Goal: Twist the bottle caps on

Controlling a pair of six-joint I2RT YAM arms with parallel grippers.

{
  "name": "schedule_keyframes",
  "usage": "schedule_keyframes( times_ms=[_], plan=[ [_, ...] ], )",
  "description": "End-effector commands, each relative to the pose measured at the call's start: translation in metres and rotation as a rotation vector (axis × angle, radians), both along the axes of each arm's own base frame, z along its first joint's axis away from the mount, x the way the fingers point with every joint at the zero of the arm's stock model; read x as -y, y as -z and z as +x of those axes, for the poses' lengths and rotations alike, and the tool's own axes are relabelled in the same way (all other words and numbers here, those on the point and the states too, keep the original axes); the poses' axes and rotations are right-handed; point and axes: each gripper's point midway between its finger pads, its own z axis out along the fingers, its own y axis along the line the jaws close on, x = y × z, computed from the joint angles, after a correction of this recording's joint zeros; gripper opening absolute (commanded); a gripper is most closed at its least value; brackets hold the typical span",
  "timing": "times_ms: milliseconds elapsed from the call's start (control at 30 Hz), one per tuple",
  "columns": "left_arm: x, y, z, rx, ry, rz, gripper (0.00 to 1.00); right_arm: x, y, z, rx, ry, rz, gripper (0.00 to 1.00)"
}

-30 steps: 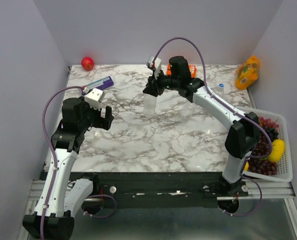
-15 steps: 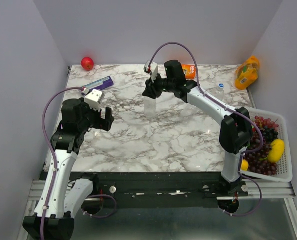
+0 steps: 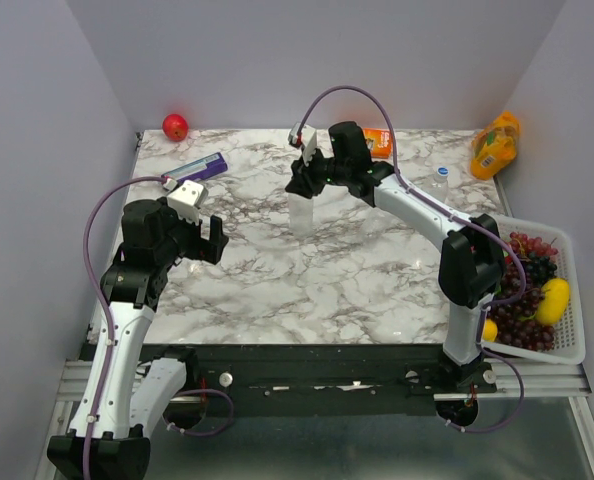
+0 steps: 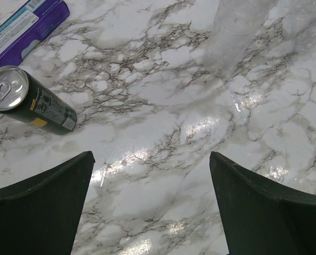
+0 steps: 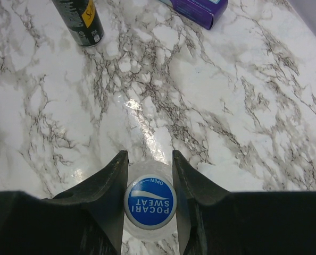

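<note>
A clear bottle (image 3: 299, 214) stands upright at the table's middle back. My right gripper (image 3: 303, 186) is above it, with the jaws shut on its blue cap (image 5: 149, 202), which reads "POCARI SWEAT". The bottle's shoulder (image 5: 147, 169) shows between the fingers (image 5: 109, 180). The same bottle shows at the top of the left wrist view (image 4: 237, 32). My left gripper (image 3: 213, 240) is open and empty over bare marble at the left, well short of the bottle; it also shows in the left wrist view (image 4: 150, 159). A second capped bottle (image 3: 440, 181) stands at the back right.
A dark drink can (image 4: 29, 102) stands near my left gripper beside a purple box (image 3: 199, 166). A red apple (image 3: 175, 126) sits at the back left, an orange packet (image 3: 381, 140) at the back, and an orange pouch (image 3: 494, 146) at the back right. A white fruit basket (image 3: 565, 350) stands at the right edge.
My right wrist has moved down a little over the bottle and has held nearly still for the last half second. The left arm has not moved.
</note>
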Motion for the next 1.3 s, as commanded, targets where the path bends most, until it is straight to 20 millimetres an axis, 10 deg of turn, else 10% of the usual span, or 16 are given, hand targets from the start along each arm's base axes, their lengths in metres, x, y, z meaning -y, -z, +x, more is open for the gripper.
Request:
schedule_keyframes(
  times_ms=[0,900,1000,1267],
  plan=[
    [0.003,0.003,-0.007,-0.021,0.020,-0.021,0.99,-0.003,0.014,0.003,-0.002,0.016,-0.015,0.39],
    [0.008,0.003,-0.009,-0.003,0.052,-0.040,0.99,-0.003,0.004,0.003,0.021,0.034,-0.020,0.64],
    [0.012,-0.010,-0.007,0.026,0.080,-0.049,0.99,-0.003,-0.032,0.001,0.041,0.062,0.026,0.72],
    [0.067,-0.078,0.000,0.112,0.303,-0.115,0.99,0.033,-0.212,-0.031,0.195,0.183,0.272,0.88]
  ],
)
